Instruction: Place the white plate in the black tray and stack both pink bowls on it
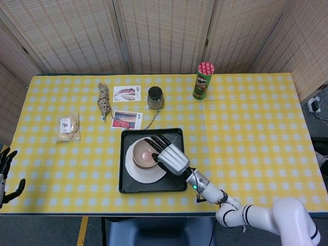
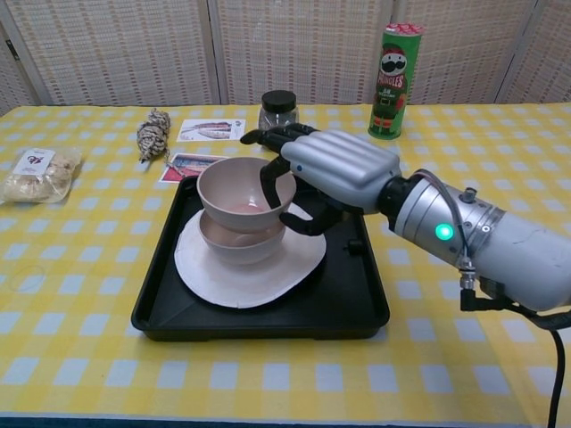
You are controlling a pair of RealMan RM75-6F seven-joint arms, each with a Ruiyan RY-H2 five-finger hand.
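The black tray (image 1: pixel 177 177) (image 2: pixel 357 303) lies at the table's front middle with the white plate (image 1: pixel 146 175) (image 2: pixel 223 272) in it. One pink bowl (image 2: pixel 234 247) stands on the plate. My right hand (image 1: pixel 169 155) (image 2: pixel 335 169) grips the second pink bowl (image 1: pixel 143 154) (image 2: pixel 234 191) by its right rim, fingers inside and thumb outside, holding it directly over the first bowl; whether the two touch I cannot tell. My left hand (image 1: pixel 6 171) hangs open at the table's front left edge, away from everything.
A Pringles can (image 1: pixel 203 80) (image 2: pixel 390 82) and a dark-lidded jar (image 1: pixel 155 97) (image 2: pixel 278 111) stand behind the tray. Two picture cards (image 1: pixel 126 119), a twine bundle (image 1: pixel 104 100) and a snack packet (image 1: pixel 68 127) lie at the left rear.
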